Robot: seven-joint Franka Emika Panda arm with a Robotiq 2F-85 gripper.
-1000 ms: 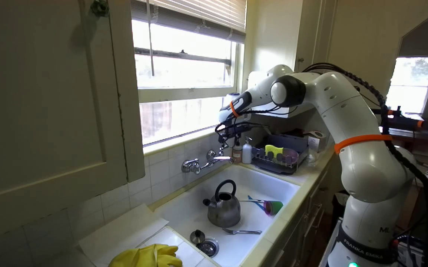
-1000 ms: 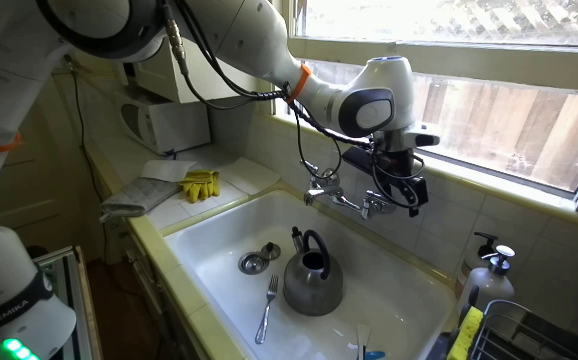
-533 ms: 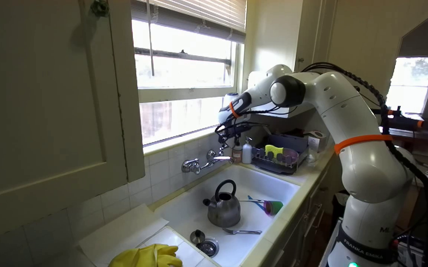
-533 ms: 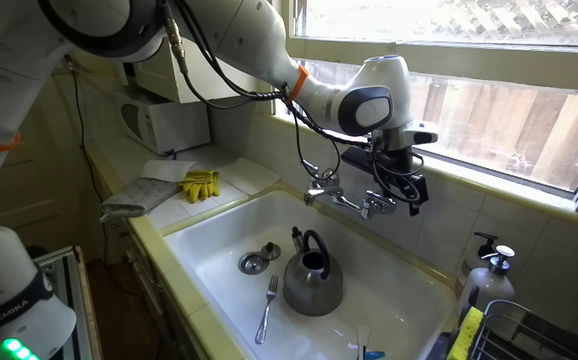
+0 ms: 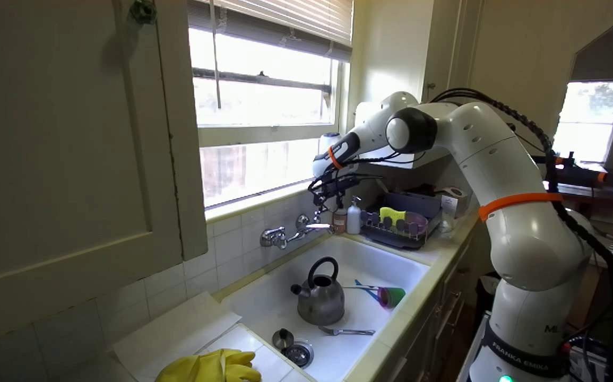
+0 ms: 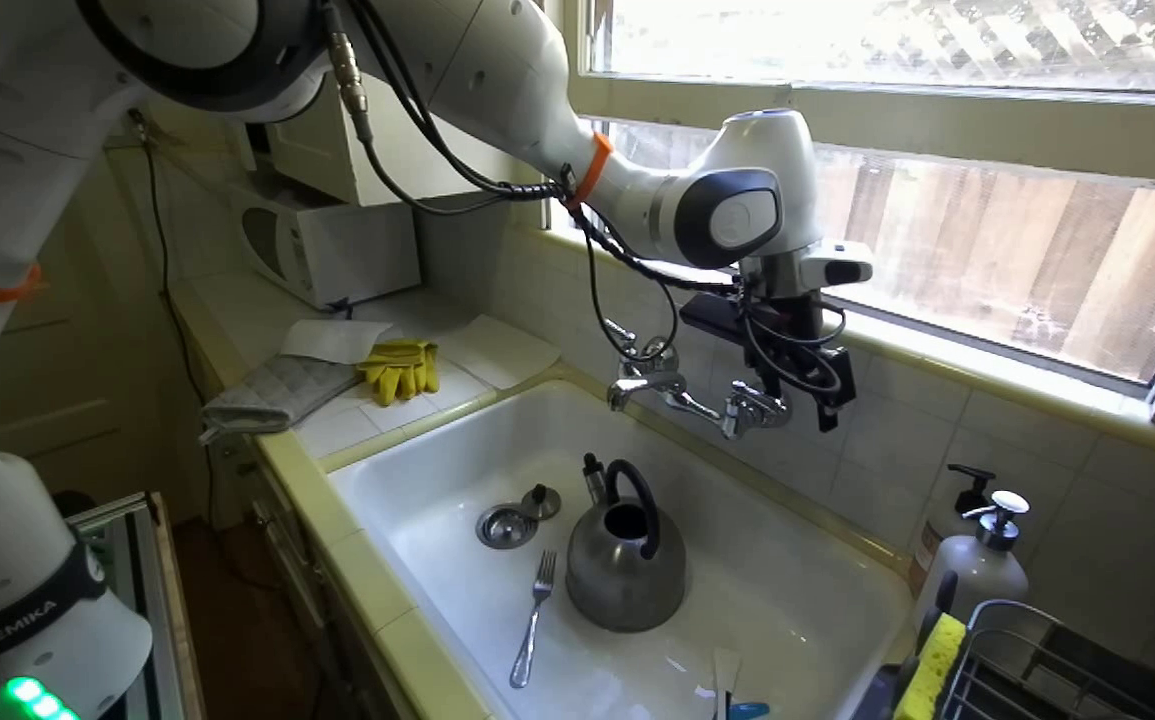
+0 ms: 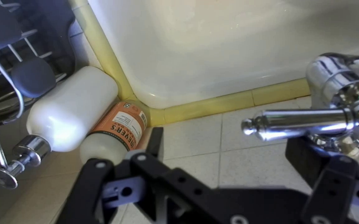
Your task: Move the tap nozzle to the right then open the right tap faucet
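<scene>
The tap nozzle (image 6: 645,384), a chrome spout, sticks out from the middle of the mixer tap over the sink in both exterior views (image 5: 319,227). I cannot make it out in the wrist view. The right tap faucet (image 6: 755,406) is a chrome handle on the tap's right end. It shows large at the right in the wrist view (image 7: 300,123), pointing between the jaws. My gripper (image 7: 227,146) is open, pointing down beside the wall at this handle (image 6: 801,404). One finger is close against the handle's base; I cannot tell whether it touches. The other is well apart.
A grey kettle (image 6: 627,565) and a fork (image 6: 535,620) lie in the sink. A white soap bottle (image 7: 73,105) and an orange-labelled bottle (image 7: 120,127) stand at the sink corner, near one finger. A dish rack (image 5: 396,225) is beside them. The tiled wall (image 6: 897,440) is close behind the gripper.
The wrist has shifted very slightly to the left in an exterior view. The tap nozzle and the right faucet handle look unchanged.
</scene>
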